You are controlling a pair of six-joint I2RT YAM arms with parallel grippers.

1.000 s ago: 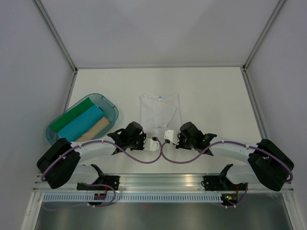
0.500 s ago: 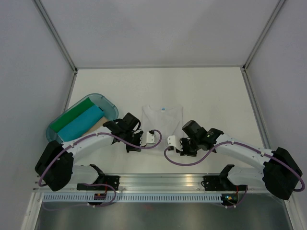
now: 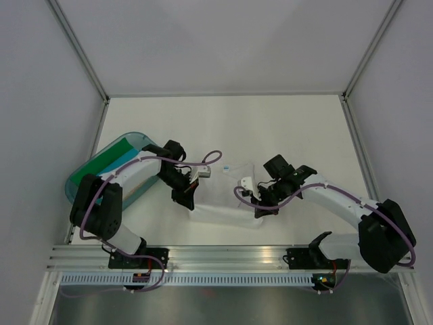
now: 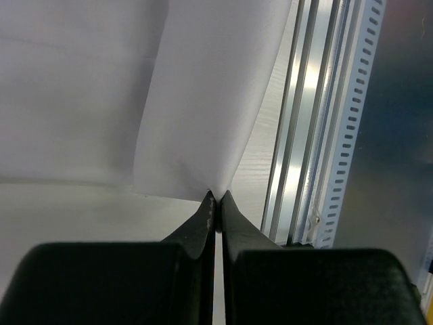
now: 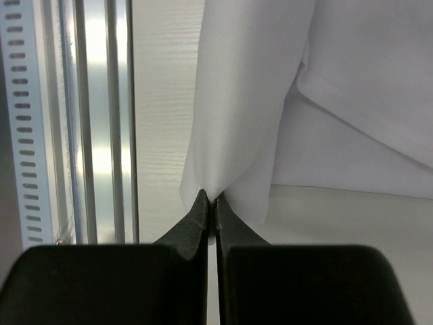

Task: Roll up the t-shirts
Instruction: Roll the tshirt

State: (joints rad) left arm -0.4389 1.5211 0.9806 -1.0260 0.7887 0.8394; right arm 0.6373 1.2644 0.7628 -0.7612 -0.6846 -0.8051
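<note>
White t-shirt [image 3: 223, 203] near front-centre of table [image 3: 304, 135] in top view, strung between left gripper [image 3: 188, 202] and right gripper [image 3: 260, 208], near edge lifted or folded over, blue neck label [image 3: 226, 166] on far side. Off to left, teal tub [image 3: 76, 184] with green roll [image 3: 101, 162] and turquoise roll [image 3: 127, 161] side by side; anything further in there hidden under left arm [image 3: 139, 169]. Left wrist: jaws pressed together on a pinch of white cloth, aluminium rail [image 4: 298, 135] just beyond. Right wrist: same, jaws clamped on a cloth corner, rail on other side. Progress, judged: at least two rolls done and binned, white one gripped but not rolled yet, so rolling plus stowing left. Count: one loose shirt, two visible rolls, one tub, two grippers.
</note>
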